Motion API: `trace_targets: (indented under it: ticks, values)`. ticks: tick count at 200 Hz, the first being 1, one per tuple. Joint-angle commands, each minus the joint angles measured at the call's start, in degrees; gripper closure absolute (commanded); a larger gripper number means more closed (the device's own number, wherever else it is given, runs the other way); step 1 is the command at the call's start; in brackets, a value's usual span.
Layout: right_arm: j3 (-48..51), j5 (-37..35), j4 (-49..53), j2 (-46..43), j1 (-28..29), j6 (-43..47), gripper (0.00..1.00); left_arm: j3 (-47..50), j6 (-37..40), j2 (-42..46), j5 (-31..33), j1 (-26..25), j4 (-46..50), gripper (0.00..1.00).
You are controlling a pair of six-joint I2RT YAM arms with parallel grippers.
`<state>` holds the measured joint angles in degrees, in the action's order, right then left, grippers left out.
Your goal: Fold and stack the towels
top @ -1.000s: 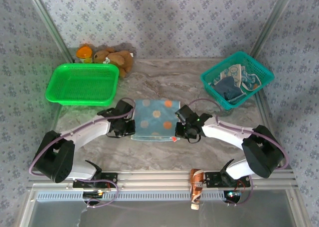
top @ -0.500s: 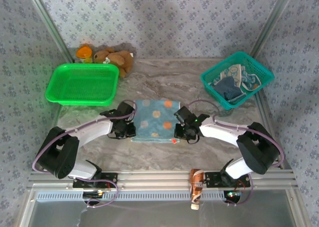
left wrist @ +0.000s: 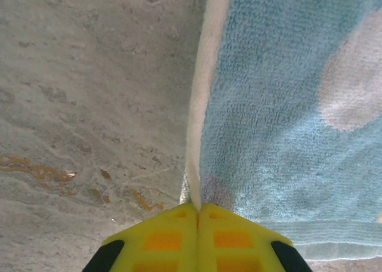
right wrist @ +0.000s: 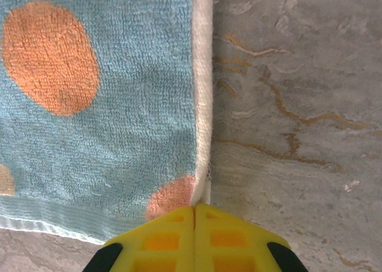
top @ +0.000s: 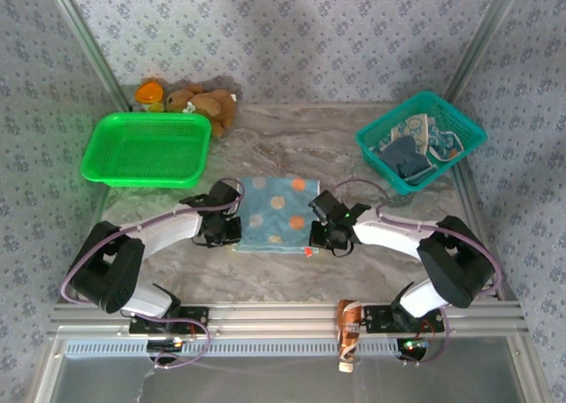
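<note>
Polka-dot towel [top: 276,213] lies flat in the middle of the table [top: 301,147]. Both grippers just moved down and clamped tight: left gripper [left wrist: 197,207] on its left cream hem, right gripper [right wrist: 195,207] on the right hem. Fold can start, I'd guess.

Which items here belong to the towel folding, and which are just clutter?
Job: polka-dot towel, pinched by left gripper and right gripper; towels in the teal basket.
Lying about: plush bear, small orange object, green basket (role unclear).
</note>
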<state>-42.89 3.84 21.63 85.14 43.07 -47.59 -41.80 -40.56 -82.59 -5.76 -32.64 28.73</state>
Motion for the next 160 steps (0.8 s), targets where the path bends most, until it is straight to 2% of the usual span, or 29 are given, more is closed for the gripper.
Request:
trace_targets:
  ticks: [1, 58, 160]
  values:
    - [-0.4, -1.7, 1.8, -2.4, 0.4, -0.3, 1.0, -1.5, 0.4, 2.2, 1.4, -0.4, 3.0, 0.99]
    - [-1.8, -2.1, 7.5, -6.8, 0.2, -0.1, 1.0, -4.4, -0.5, 6.1, 2.2, -1.5, 8.5, 1.0]
    - [-2.5, -0.7, 10.7, -9.5, -0.2, 1.4, 1.0, -5.8, -3.7, 11.4, 0.7, -3.2, 12.6, 1.0]
